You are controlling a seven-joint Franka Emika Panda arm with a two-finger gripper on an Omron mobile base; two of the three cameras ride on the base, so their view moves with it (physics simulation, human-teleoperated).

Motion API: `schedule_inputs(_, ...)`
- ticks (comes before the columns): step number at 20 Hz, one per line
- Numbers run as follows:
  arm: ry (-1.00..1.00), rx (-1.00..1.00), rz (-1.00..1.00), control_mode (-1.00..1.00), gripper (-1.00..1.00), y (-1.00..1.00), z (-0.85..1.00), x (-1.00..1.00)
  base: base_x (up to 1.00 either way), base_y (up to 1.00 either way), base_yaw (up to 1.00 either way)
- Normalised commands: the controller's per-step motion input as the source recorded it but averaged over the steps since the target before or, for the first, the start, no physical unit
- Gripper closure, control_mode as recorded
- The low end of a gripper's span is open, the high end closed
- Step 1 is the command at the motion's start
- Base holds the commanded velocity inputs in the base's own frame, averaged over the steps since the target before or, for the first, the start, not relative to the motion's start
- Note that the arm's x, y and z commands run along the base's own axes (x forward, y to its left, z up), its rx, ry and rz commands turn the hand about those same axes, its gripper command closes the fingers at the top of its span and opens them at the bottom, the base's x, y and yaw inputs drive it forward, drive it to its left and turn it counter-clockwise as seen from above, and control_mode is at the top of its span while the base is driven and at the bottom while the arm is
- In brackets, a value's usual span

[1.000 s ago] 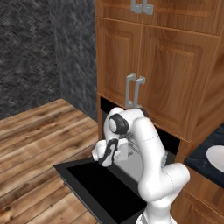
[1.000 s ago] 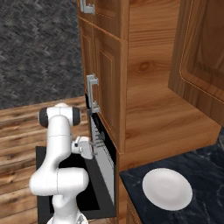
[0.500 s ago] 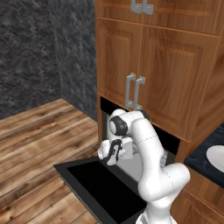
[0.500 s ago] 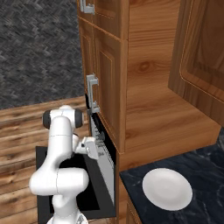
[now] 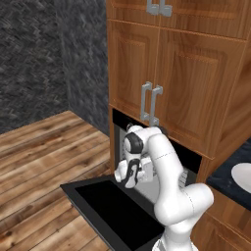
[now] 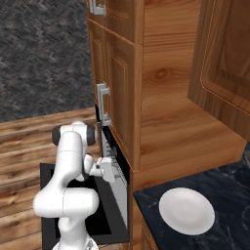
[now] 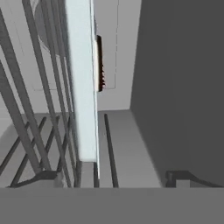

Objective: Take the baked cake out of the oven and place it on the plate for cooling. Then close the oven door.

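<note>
Arm bent forward into the oven (image 5: 188,159), end effector (image 7: 116,177) open near the baked cake (image 7: 100,64).

No readable text, label, brand, number or sign appears in any of the views. The wooden cabinet doors (image 5: 191,88), the open oven door (image 5: 112,206), the white plate (image 6: 186,211) on the dark desk (image 6: 229,195) and the pale tray (image 7: 81,83) inside the oven (image 6: 114,163) all carry plain surfaces without lettering
</note>
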Motion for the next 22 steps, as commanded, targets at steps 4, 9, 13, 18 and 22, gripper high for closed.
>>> schedule_inputs(4, 0.02, 0.0, 0.0, -1.0, -1.0, -0.06, -0.23, 0.0, 0.0, 0.0, 0.0)
schedule_inputs(9, 0.04, 0.0, 0.01, -1.0, -1.0, 0.0, -0.18, 0.0, 0.0, 0.0, 0.0)
schedule_inputs(13, 0.12, 0.01, 0.04, -1.0, -1.0, 0.0, -0.21, 0.0, 0.0, 0.0, 0.0)
schedule_inputs(18, 0.11, 0.04, 0.07, -1.0, -1.0, 0.0, -0.09, -0.2, 0.0, 0.0, 0.0)
schedule_inputs(22, 0.14, 0.06, 0.08, -1.0, -1.0, 0.0, -0.05, -0.17, 0.0, 0.0, 0.0)
